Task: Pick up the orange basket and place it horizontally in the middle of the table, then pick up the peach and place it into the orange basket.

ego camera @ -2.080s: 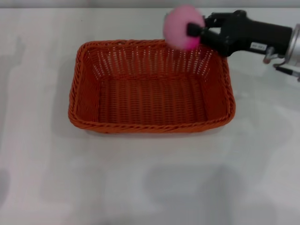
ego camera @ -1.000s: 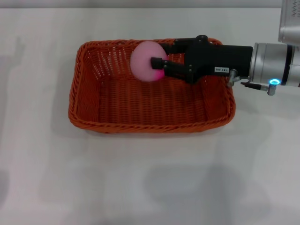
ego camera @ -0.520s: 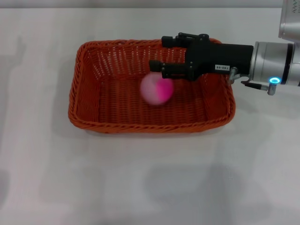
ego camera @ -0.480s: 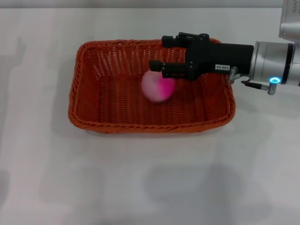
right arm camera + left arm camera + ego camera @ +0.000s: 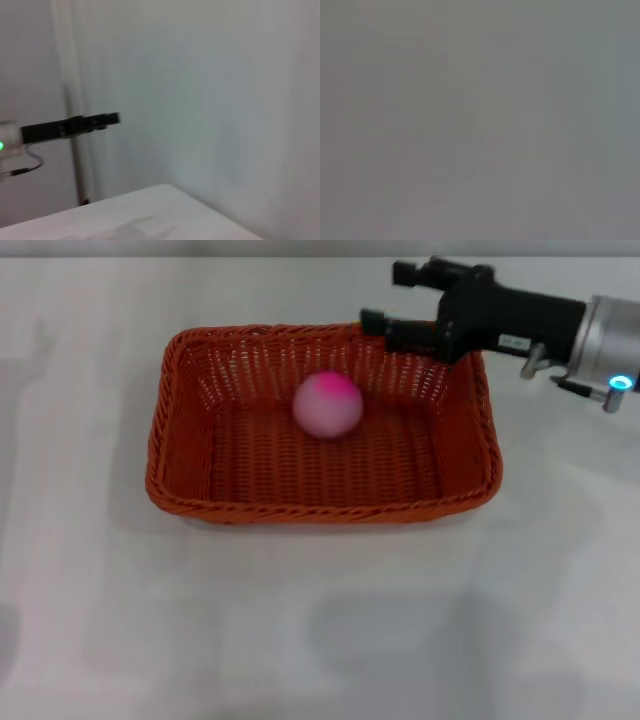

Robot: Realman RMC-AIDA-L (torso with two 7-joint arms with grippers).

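Peach in the basket, right gripper empty above the far rim.

The right gripper (image 5: pixel 395 298) has its two fingers spread apart and holds nothing. It hangs over the far right corner of the basket (image 5: pixel 180 490), with its black body reaching in from the right side. The peach (image 5: pixel 328 404) lies down inside the basket, on the woven floor close to the far wall, pink side up. From the gripper, the peach is to the left and a bit nearer the robot, and lower down; the two do not touch. The basket sits with its long side running left to right, about in the middle of the table (image 5: pixel 320 620). The left gripper is seen in the right wrist view, above the table. It looks like both jobs are done, so the right arm only needs to pull away without bumping the rim.
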